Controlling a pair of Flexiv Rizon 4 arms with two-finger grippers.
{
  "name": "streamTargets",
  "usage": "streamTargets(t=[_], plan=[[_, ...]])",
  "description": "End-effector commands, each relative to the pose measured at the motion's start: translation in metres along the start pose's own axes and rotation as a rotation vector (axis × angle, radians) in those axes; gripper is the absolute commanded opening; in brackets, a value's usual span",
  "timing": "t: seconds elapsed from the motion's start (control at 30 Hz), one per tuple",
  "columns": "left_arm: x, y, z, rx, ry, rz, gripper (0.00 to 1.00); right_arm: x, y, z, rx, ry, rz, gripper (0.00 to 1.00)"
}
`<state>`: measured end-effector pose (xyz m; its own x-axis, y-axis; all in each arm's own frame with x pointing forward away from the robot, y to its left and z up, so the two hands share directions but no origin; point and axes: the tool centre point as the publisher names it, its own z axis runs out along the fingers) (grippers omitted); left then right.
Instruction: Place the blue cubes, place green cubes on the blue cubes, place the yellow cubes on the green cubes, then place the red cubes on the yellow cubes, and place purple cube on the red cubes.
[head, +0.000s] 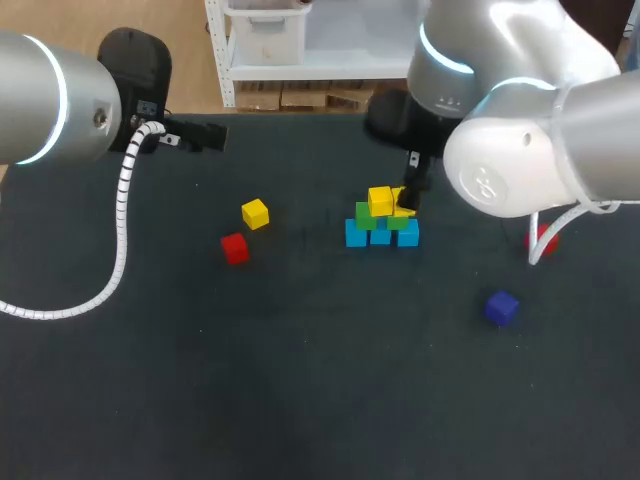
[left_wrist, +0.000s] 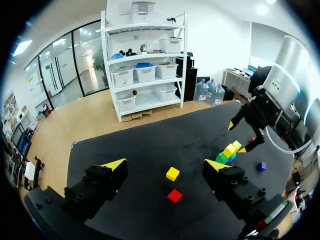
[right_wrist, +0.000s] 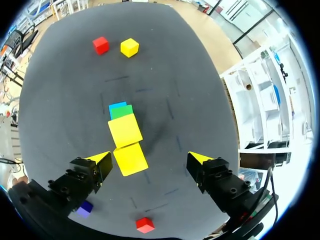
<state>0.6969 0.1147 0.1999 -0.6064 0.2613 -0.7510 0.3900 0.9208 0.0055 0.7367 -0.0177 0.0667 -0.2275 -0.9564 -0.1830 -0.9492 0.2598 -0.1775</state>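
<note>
The right claw (head: 408, 205) hangs over the stack (head: 381, 225), seen from the head. Left wrist: left claw (left_wrist: 166, 164) gapes wide, empty, loose yellow (left_wrist: 172, 173) and red (left_wrist: 174, 195) ahead. Right wrist: right claw (right_wrist: 150, 159) spread wide, two stacked yellows (right_wrist: 125, 130) under it between its fingers (right_wrist: 95, 167); I'd judge it best to lift straight up, brushing neither.

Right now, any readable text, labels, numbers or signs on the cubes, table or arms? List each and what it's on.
No readable text in any view.
stack: plain coloured faces, no print.
loose yellow cube, loose red cube, purple cube: plain.
table: faint dashes only, no lettering.
left arm, right arm: nothing legible.
</note>
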Motion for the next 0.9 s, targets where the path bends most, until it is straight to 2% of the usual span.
streamTargets(t=[0.03, 0.23, 0.53, 0.9], plan=[[0.000, 0.001, 0.000, 0.003, 0.001, 0.000, 1.00, 0.014, 0.000, -0.015, -0.024, -0.069, 0.028, 0.99], [0.000, 0.001, 0.000, 0.003, 0.001, 0.000, 1.00, 0.026, -0.003, -0.037, -0.072, -0.220, 0.119, 1.00], [0.000, 0.001, 0.000, 0.003, 0.001, 0.000, 1.00, 0.044, -0.011, -0.050, -0.085, -0.354, 0.230, 1.00], [0.000, 0.001, 0.000, 0.003, 0.001, 0.000, 1.00, 0.061, -0.016, -0.058, -0.061, -0.527, 0.357, 1.00]])
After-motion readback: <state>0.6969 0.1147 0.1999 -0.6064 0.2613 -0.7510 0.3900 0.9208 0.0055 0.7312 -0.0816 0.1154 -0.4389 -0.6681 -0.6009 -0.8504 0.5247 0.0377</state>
